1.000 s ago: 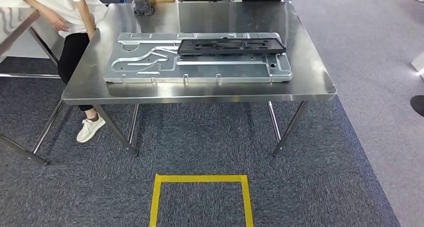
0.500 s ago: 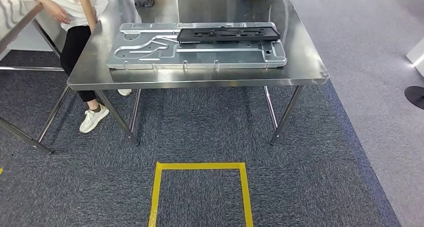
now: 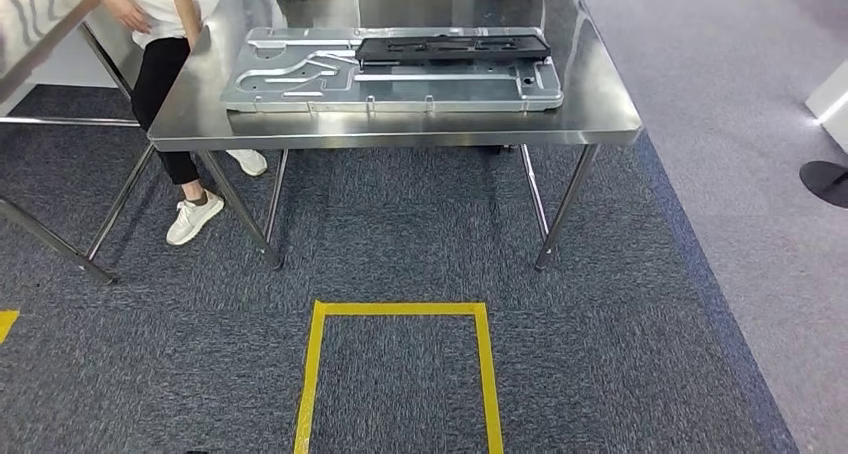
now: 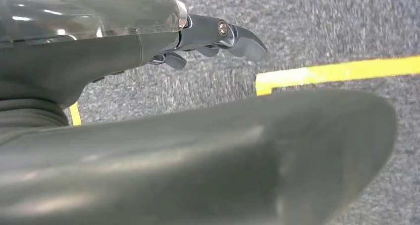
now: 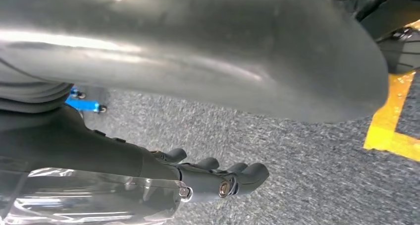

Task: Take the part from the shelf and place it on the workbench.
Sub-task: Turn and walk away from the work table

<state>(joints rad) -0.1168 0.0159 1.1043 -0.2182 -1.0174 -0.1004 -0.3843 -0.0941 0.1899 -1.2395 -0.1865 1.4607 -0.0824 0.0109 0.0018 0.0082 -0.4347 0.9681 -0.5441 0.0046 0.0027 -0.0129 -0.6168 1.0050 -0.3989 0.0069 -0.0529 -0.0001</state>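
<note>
This looks like a workshop. A shiny steel workbench (image 3: 600, 124) holds a big metal plate (image 3: 390, 94). Yellow tape (image 3: 400, 310) marks a square on the grey carpet (image 3: 400, 234).

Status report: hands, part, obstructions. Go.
Left hand and right hand hang over carpet, holding nothing. Black part lies on grey plate, on workbench. Person at its left corner.

The person (image 3: 165, 34) at the workbench's (image 3: 400, 129) far left corner is cut off above the waist by the picture's edge. The workbench's far edge is cropped too.
</note>
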